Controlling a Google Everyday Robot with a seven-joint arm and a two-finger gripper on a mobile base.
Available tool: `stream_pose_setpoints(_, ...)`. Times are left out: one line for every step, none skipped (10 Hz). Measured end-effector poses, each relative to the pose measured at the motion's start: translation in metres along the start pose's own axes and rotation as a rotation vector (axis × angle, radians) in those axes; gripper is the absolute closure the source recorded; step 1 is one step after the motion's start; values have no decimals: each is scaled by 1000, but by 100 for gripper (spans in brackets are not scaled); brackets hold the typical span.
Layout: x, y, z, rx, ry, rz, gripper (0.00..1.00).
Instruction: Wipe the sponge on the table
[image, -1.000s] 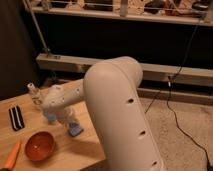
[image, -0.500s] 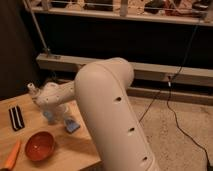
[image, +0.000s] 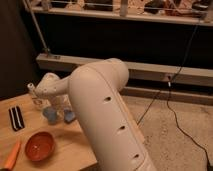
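Standing beside it, I see the robot's thick white arm (image: 107, 117) filling the middle of the room, bent at a big rounded joint and reaching left over the wooden bench (image: 75, 145). The gripper (image: 57, 104) sits at the far end of that reach, low over the back part of the bench. It is largely hidden against the white wrist, so I cannot tell whether it is wide or narrow, but it is holding the sponge.

Just beneath it lie two small light-blue things side by side. The blockier one on the right looks like the sponge (image: 69, 116), moving along with the gripper at its fingertips. The rounder one to its left is a pale-blue cup (image: 50, 114). I cannot say whether the gripper touches the cup.

A small whitish bottle-like object (image: 33, 94) stands at the back left, near the wrist. Further left lies a flat black-and-white striped item (image: 17, 119). Nearer the front sits an orange-red bowl (image: 40, 146), and a slim orange piece (image: 12, 155) lies at the front left corner. A dark cable (image: 175, 111) trails over the speckled floor on the right.
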Motion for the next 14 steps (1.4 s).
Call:
stream_pose_setpoints(-12, -4, -2, -2, -4, -4, 100)
stream_pose_setpoints(-22, -7, -1, -6, -2, -9, 100)
stream_pose_setpoints(-35, -12, 4, -11, 2, -15, 100)
stream_pose_setpoints(-41, -12, 7, -20, 7, -15, 100)
stream_pose_setpoints(-50, -13, 11, -28, 10, -17, 100)
stream_pose_setpoints(-60, -16, 14, -34, 12, -15, 100)
stream_pose_setpoints(-66, -20, 15, -35, 13, -11, 100)
stream_pose_setpoints(-72, -28, 16, -32, 16, -1, 100)
stream_pose_setpoints(-75, -39, 17, -27, 21, 14, 100)
stream_pose_setpoints(-77, -53, 19, -19, 30, 35, 100)
stream_pose_setpoints(-75, -68, 22, -10, 40, 57, 100)
stream_pose_setpoints(-72, -86, 27, -1, 55, 85, 100)
stream_pose_setpoints(-67, -101, 33, 1, 70, 111, 100)
stream_pose_setpoints(-60, -113, 40, -7, 86, 138, 100)
